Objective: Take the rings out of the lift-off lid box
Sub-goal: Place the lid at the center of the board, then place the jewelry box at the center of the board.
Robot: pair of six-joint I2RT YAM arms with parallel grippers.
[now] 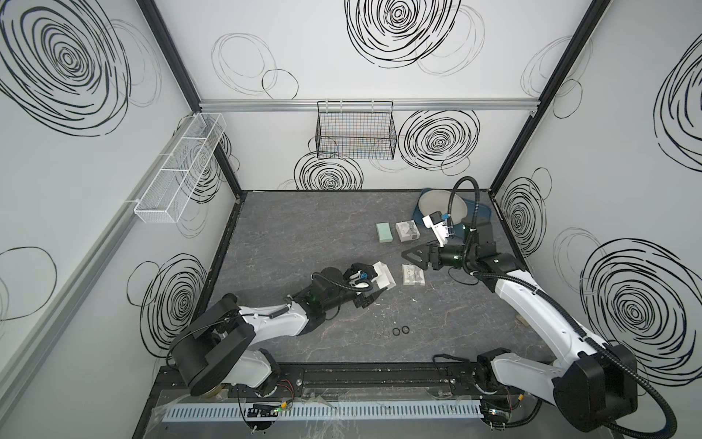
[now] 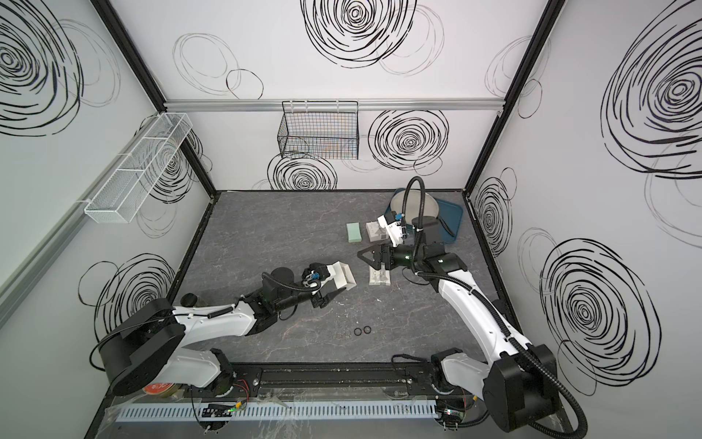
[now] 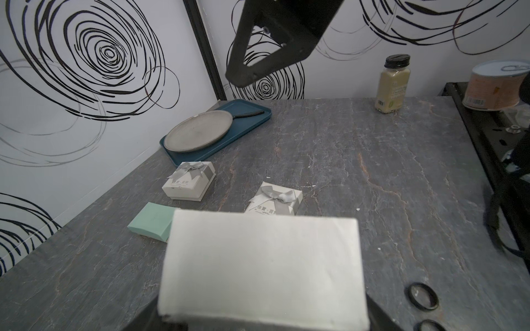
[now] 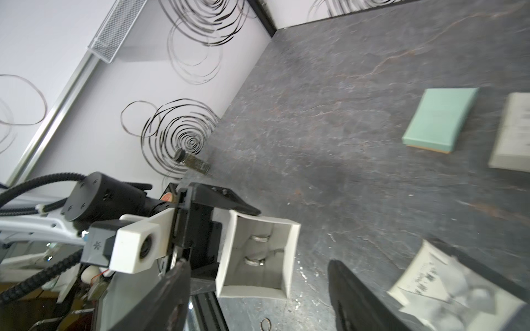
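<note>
Our left gripper [image 1: 369, 283] pinches the tilted box [image 4: 289, 258] by its wall, two silvery rings [image 4: 259, 238] inside (other rings [image 1: 395, 331] lie on the near table [image 1: 342, 342]). Our spread right gripper [image 1: 413, 260] could knock it loose reaching in

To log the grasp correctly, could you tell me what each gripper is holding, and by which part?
The left gripper clamps the open white box across two opposite outer walls; the right gripper is open and empty.

White swirl-marked walls [image 1: 342, 76]; grey marbled tabletop [image 1: 304, 235]; black wire basket [image 1: 355, 131] on back wall.
</note>
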